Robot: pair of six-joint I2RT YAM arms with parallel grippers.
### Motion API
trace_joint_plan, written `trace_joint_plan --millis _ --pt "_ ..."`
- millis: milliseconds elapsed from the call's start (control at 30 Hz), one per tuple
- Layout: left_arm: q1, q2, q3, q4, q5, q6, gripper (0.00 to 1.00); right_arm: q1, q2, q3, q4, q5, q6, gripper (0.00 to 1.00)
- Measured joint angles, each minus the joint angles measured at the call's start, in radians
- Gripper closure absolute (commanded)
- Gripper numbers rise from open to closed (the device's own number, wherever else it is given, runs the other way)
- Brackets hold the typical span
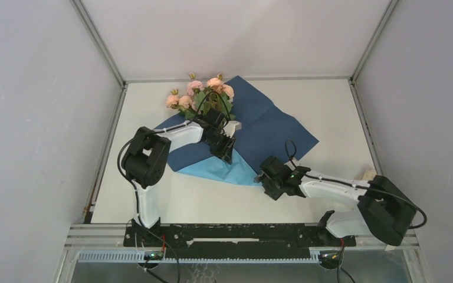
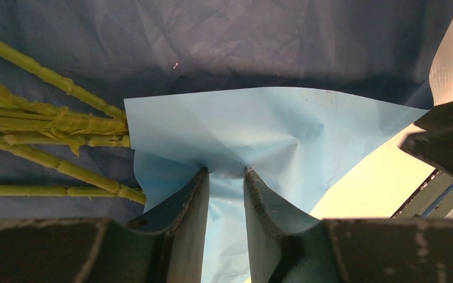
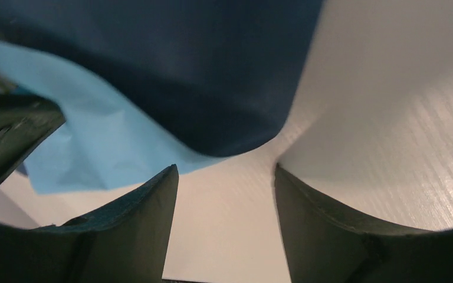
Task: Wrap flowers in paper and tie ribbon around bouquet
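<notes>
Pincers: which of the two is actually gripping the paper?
Neither: the left pincer presses on the light blue flap of the paper with its fingers apart. The right pincer stands open over the table, holding nothing.

Paper (image 1: 274, 127): dark navy on the upward face, light blue on the reverse face, which shows at the folded near corner. Both faces are plain and creased.
Flowers (image 1: 199, 93): pale pink and peach blooms, small green leaves, yellow-green stems.
Bench (image 1: 330, 100): off-white, with fine parallel ribbing visible in the right wrist view.
Left gripper (image 2: 227, 177) and right gripper (image 3: 224, 177): jaws matt black, edges scuffed pale grey.
Left arm (image 1: 180, 134) and right arm (image 1: 336, 188): white link shells, black joint housings, black cables.
Enclosure walls (image 1: 35, 118): plain light grey.
Frame rails (image 1: 97, 41): silver.
</notes>
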Motion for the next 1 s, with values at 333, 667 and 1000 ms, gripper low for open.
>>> trace_joint_plan --millis 333,667,1000 --pt "0.000 -0.007 -0.008 0.008 -0.003 -0.007 0.65 -0.016 0.185 0.096 -0.010 -0.003 0.153 0.66" --pt "-0.004 -0.025 -0.015 -0.007 -0.029 0.005 0.59 -0.024 0.213 0.098 0.003 0.025 0.129 1.00" --pt "-0.010 -0.162 0.023 -0.201 -0.029 0.093 0.50 0.047 0.230 0.209 -0.169 0.237 -0.063 1.00"
